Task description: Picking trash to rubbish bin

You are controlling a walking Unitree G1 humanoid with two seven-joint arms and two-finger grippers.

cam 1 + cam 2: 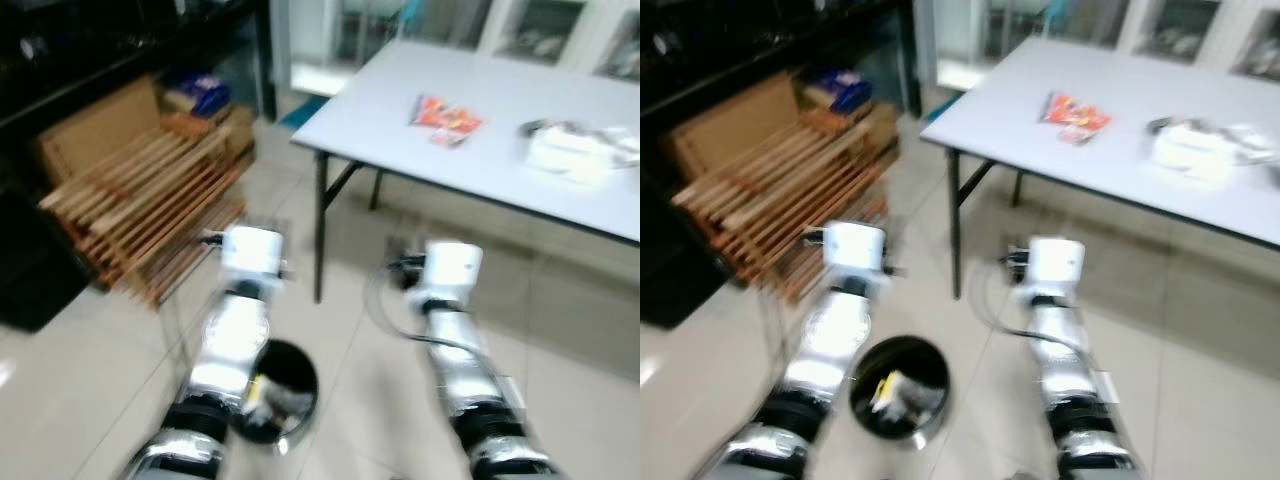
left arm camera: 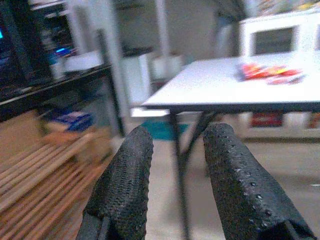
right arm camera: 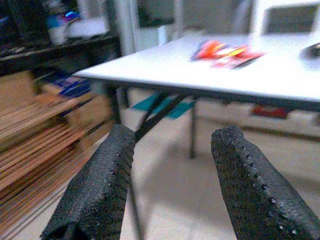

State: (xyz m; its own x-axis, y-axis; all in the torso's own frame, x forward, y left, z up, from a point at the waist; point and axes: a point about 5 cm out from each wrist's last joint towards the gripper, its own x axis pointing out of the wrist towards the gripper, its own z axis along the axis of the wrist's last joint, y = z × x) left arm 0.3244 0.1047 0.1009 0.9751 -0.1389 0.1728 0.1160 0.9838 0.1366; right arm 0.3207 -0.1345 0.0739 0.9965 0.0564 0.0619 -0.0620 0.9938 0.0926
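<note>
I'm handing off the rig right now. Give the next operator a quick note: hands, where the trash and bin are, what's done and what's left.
Left hand: open, empty, held out in front.
Right hand: open, empty, held out in front.
Bin: on the floor under the left arm, already holding some trash.
Table: ahead and to the right. On it: red wrappers and, farther right, white packaging, blurred.
Done: some trash is in the bin.
Left: walk to the table, pick the wrappers and the white packaging, carry them back to the bin.
</note>
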